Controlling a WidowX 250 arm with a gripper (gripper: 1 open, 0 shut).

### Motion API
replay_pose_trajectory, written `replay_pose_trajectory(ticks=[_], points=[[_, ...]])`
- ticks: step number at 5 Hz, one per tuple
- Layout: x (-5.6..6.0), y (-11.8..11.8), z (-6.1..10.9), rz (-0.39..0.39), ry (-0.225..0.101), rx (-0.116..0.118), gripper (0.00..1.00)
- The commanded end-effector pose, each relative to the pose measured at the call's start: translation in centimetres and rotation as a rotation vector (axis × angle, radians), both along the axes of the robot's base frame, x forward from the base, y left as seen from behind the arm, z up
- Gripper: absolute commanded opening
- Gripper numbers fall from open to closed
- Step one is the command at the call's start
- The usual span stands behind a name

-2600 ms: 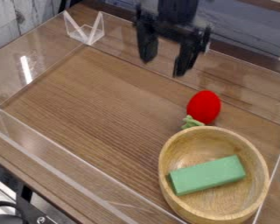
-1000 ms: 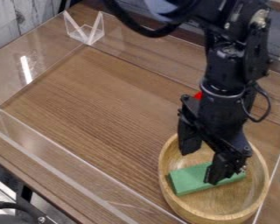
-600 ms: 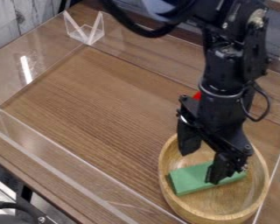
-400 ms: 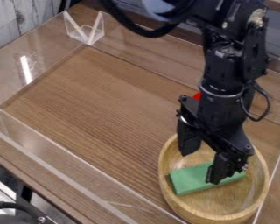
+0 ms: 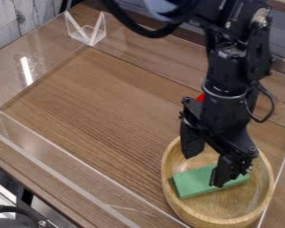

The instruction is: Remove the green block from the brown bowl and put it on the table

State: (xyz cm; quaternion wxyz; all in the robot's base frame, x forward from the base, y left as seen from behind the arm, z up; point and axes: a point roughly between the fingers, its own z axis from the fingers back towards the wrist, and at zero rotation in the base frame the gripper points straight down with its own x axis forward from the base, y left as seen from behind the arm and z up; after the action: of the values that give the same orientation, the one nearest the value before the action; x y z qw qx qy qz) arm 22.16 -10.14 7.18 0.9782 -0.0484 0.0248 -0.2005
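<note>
Camera view: the wide-spread pincer [image 5: 214, 158] hung over the green block [image 5: 209, 181], which lay inside the brown bowl [image 5: 181, 198], lower right; lifting and placing remained.

You can see matt dark wood grain on the tabletop [image 5: 79, 107] beyond the tool, smooth pale wood on the bowl [image 5: 182, 210] beneath it, a flat matt face on the green block [image 5: 195, 183] and black, partly shiny surfaces on the gripper [image 5: 216, 142] itself.
</note>
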Motion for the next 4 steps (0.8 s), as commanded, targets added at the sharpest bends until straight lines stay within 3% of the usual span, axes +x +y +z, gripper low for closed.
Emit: replay_pose_trajectory(ticks=[1,4], points=[[0.55,0.09,1.14,0.015,-0.040,-0.015,1.00],[0.85,0.16,0.94,0.024,-0.024,-0.016,1.00]])
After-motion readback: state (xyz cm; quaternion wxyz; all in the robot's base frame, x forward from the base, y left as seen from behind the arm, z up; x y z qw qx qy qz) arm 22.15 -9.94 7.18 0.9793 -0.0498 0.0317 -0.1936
